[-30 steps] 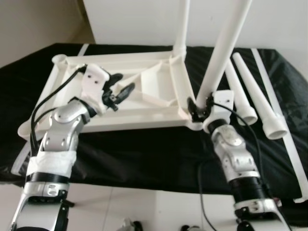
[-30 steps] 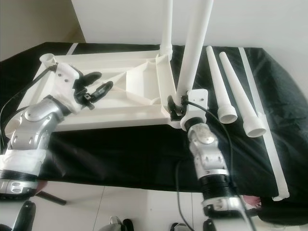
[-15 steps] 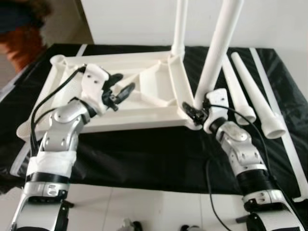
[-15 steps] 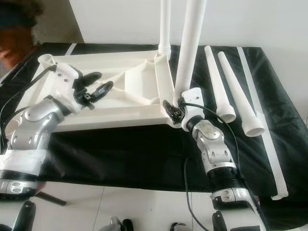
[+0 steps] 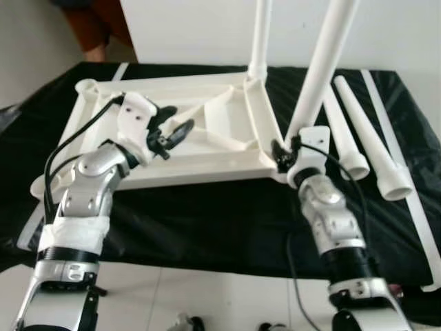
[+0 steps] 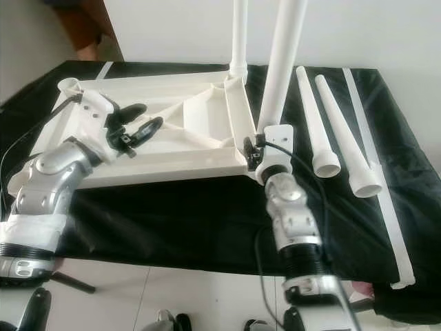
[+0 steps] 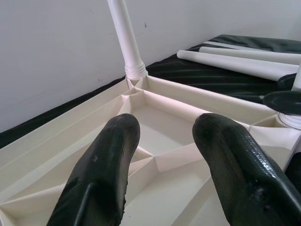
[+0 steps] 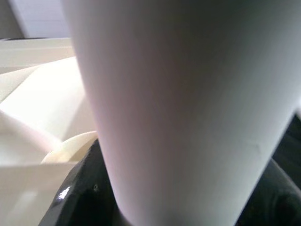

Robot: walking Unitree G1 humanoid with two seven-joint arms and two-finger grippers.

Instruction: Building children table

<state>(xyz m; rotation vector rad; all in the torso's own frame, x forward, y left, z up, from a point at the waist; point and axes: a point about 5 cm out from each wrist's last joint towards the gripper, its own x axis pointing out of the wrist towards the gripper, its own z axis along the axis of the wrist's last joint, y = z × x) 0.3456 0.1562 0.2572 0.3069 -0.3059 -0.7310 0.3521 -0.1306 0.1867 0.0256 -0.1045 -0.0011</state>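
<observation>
White tabletop (image 5: 200, 138) lies upside down on the black cloth (image 5: 207, 221), ribbed underside up. One thin leg (image 5: 260, 38) stands upright in the far corner socket.

My right gripper (image 5: 288, 155) is at the near right corner of the tabletop, fingers clamped around the base of a thick white leg (image 5: 320, 65), which rises steeply and tilts a little to the right. In the right wrist view the leg (image 8: 188, 103) is pressed close between the dark fingers (image 8: 89, 193), with a cream socket rim just beside it.

My left gripper (image 5: 171, 131) hovers over the left half of the tabletop, fingers spread wide, holding nothing. The left wrist view looks along both fingers (image 7: 103, 174) across the ribbed compartments toward the upright thin leg (image 7: 124, 37).

Two loose tapered legs (image 5: 372, 148) lie side by side on the cloth to the right of the tabletop, wide ends toward me. A long white strip (image 5: 406, 179) lies beyond them near the cloth's right edge.

A person (image 5: 93, 24) stands at the far left corner, mostly cut off.
</observation>
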